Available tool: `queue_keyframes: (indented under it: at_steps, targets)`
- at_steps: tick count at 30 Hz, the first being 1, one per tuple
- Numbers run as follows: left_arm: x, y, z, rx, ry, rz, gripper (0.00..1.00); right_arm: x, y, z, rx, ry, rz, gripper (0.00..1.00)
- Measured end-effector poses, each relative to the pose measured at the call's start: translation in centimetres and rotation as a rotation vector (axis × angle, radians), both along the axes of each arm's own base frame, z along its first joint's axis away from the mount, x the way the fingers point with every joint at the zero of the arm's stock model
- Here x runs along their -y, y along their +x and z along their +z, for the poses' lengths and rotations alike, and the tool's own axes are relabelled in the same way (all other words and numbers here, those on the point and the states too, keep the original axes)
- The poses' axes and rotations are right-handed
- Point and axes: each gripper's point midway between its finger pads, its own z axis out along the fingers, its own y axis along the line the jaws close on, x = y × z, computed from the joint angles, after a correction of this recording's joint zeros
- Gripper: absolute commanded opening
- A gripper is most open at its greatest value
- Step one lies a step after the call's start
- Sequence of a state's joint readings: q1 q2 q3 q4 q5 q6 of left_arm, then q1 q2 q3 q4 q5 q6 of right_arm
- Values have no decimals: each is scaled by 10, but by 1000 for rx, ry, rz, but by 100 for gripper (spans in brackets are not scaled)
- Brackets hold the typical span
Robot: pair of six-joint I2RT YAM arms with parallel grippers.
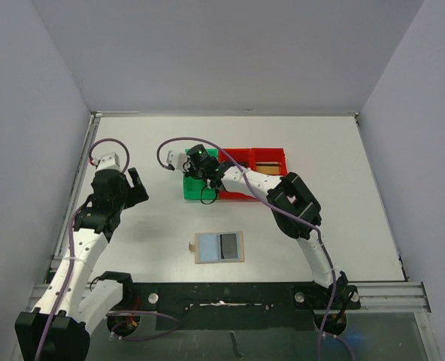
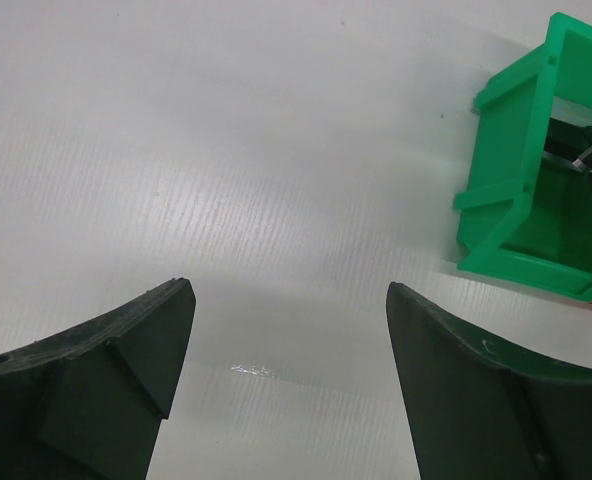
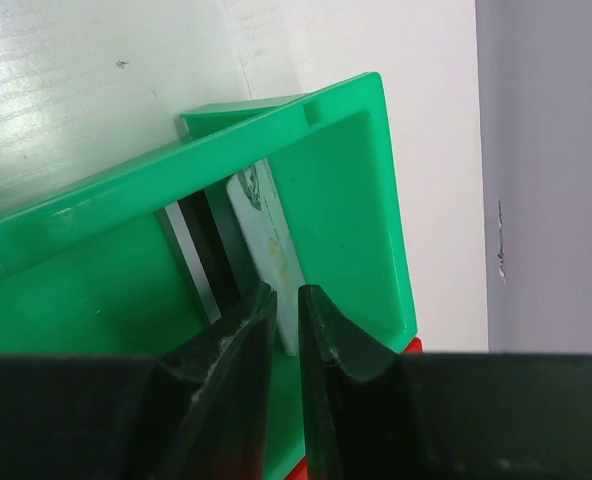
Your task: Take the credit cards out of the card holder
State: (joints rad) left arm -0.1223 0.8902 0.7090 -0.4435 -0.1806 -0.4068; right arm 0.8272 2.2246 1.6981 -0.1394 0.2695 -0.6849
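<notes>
Over the green bin (image 3: 348, 170) at the back of the counter (image 1: 328, 218), the right gripper (image 3: 286, 295) points down into the bin with its fingers almost together, only a thin slit between them. A pale card (image 3: 264, 232) stands on edge against the bin's wall, and its lower end runs into that slit. I cannot tell whether the fingers pinch it or just flank it. Beside it, also on edge, stand a black card (image 3: 219, 245) and a grey card (image 3: 188, 262), leaning close together.

Two red bins (image 1: 237, 156) sit side by side, touching the green bin's right side, and a gold-orange card (image 1: 267, 162) lies flat in the right one.

Nearer the arm bases, well apart from the bins, the card holder (image 1: 207, 247) lies spread open and flat on the counter, light-blue pockets up. A dark card (image 1: 228, 245) rests in its right half.

Off to the left, the left gripper (image 2: 288, 290) hangs over bare counter, released, its fingers wide apart with nothing between them; a corner of the green bin shows at the right edge of its wrist view
</notes>
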Motion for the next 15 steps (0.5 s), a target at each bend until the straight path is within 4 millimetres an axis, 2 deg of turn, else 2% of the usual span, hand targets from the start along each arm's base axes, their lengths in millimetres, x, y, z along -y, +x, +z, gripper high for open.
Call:
queue_keyframes:
  at_steps: [15]
  targets:
    - [-2,1,-3,-11,0,5,78,0,-5,-6,-45,25,-9,23]
